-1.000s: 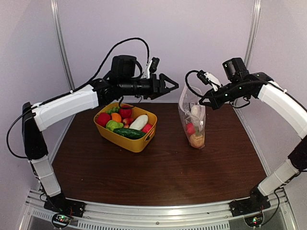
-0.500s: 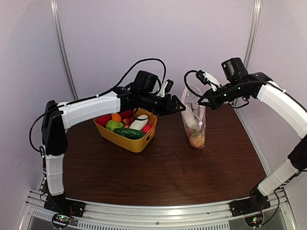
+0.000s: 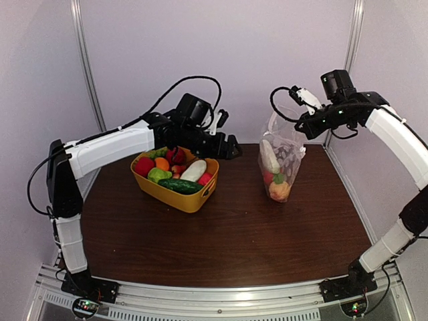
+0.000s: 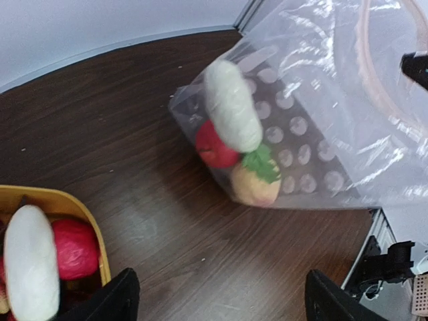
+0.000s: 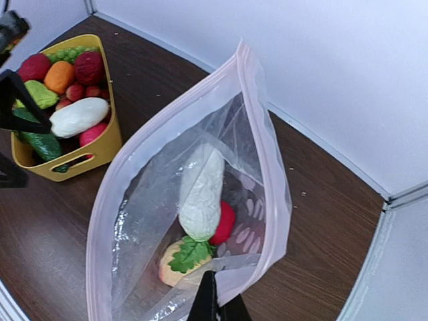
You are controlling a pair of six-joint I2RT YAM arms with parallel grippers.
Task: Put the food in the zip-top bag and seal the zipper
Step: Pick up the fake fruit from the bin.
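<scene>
Overhead first: right hand (image 3: 302, 125) is pressed together on the top edge of the zip-top bag (image 3: 284, 160). It holds the bag upright, right of centre on the counter (image 3: 221, 234) and apart from the yellow tub (image 3: 182, 198). Likely held up like that so the mouth gapes for loading. Can't tell if the bag's bottom rests on the counter or hangs just above it. Left hand (image 3: 229, 147) hovers by the tub's far right corner, between tub and bag, spread, nothing in it that I can see. Most food is in the tub, incl. cucumber (image 3: 179, 186). Zipper is too thin to make out here.

Left wrist: fingers (image 4: 120, 297) are wide apart at the bottom edge, with an empty gap between them. The bag fills the upper right, cut off by the frame, mouth only partly in view. Inside, a white vegetable (image 4: 232, 105) leans on a red piece (image 4: 214, 150) and a tan piece (image 4: 254, 190) with a green leaf. Only a corner of the tub shows, lower left.

Right wrist: view is down into the open mouth. The pinkish zipper (image 5: 264, 127) runs round it, unsealed. Fingertips are shut on the near rim at bottom centre, with the pinch point partly cut off. The three pieces lie at the bag's bottom. The tub is upper left, grapes (image 5: 63, 53) at its far end, and dark parts of the left arm cover its near side. My read: mid-loading, plenty of food left, sealing not yet started.
</scene>
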